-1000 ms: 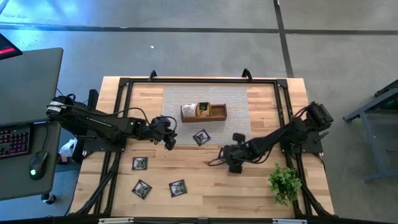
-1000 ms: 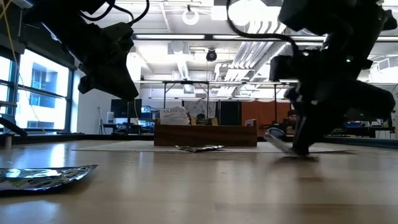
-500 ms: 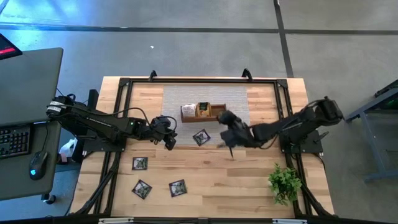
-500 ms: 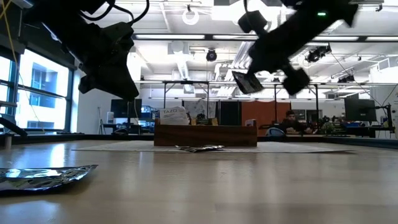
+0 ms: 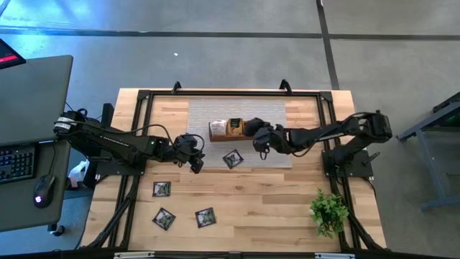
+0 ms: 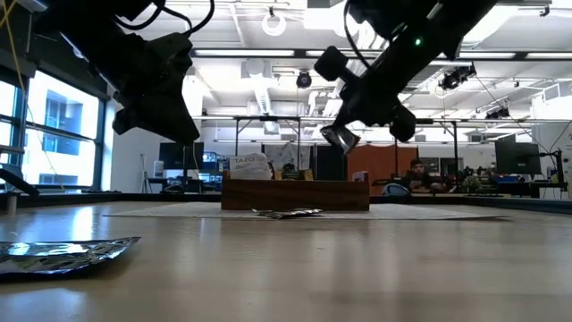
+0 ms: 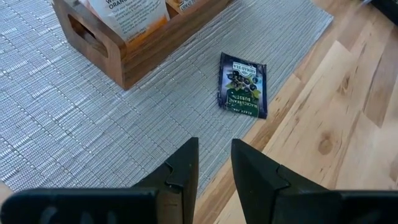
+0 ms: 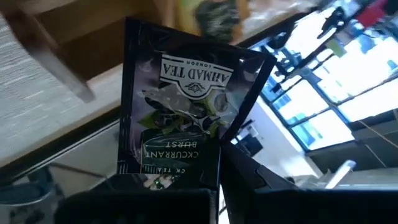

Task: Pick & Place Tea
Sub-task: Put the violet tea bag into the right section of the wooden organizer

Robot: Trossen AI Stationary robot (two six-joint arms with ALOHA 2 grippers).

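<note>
Pinching a dark sachet (image 8: 180,118) between its fingers (image 8: 249,180), the right gripper (image 5: 260,142) hangs in the air just off the wooden tray (image 5: 217,134), at the tray's end nearest the right arm's base. In the right wrist view that sachet stands upright out of the clenched fingers, its printed face with pale leaves and lettering toward the camera, and the tray's brown wall shows blurred behind it. In the low view the same gripper is well above the tabletop, higher than the tray's rim, with the sachet a small pale-edged flap at its tip.

The left gripper (image 5: 195,161) hovers on the other side of the tray, off the end holding the white-and-orange sachets (image 7: 127,15), over the edge of the grey woven mat (image 7: 56,118). Its fingers (image 7: 183,168) stand a little apart with nothing between them.

A second dark sachet (image 5: 232,159) lies flat on the mat just in front of the tray, between the two grippers. Three more dark sachets (image 5: 162,189) lie on the bare wooden table (image 5: 287,216), well away from the tray on its front side, toward the left arm. A small green plant (image 5: 328,210) stands near the table's front corner, far from the tray on the right arm's side.
</note>
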